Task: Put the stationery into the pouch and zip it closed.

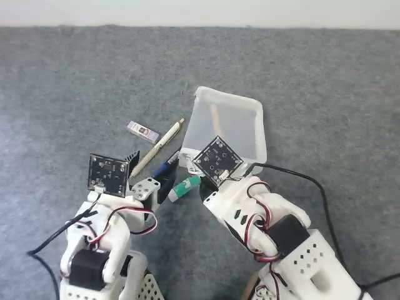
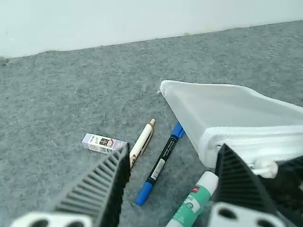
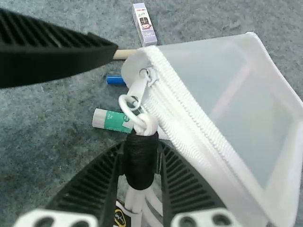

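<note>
Black zip pull (image 3: 138,161) was clamped between the fingers of the right gripper (image 3: 140,150), at the near end of the clear white pouch (image 1: 228,125). Beside it, the left gripper (image 2: 174,158) hung with jaws wide apart above the grey carpet (image 1: 75,81). A green-white glue stick (image 1: 183,188) lay closest, then a blue marker (image 2: 158,168), a beige pen (image 1: 159,145) and, farthest, a small box (image 1: 142,130).
</note>
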Robot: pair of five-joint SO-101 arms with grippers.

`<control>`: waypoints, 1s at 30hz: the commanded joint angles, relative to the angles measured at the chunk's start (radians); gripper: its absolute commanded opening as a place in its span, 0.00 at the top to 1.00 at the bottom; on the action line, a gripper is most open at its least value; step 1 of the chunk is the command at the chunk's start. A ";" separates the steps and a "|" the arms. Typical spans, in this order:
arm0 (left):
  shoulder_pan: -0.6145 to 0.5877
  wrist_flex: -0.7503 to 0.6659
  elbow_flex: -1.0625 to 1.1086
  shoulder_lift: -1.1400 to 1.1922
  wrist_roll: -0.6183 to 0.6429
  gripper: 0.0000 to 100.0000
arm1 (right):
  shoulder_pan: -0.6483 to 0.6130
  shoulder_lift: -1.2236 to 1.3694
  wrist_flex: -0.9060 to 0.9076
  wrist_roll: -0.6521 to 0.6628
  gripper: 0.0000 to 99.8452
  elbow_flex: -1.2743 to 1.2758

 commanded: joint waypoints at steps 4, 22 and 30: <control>0.006 -0.118 0.077 0.006 0.015 0.73 | 0.008 -0.033 -0.018 0.009 0.99 -0.021; 0.078 -0.181 0.151 0.008 0.015 0.75 | -0.050 -0.033 0.005 0.017 0.99 -0.023; 0.021 -0.250 0.185 0.008 0.015 0.76 | -0.054 -0.048 0.008 0.017 0.99 -0.023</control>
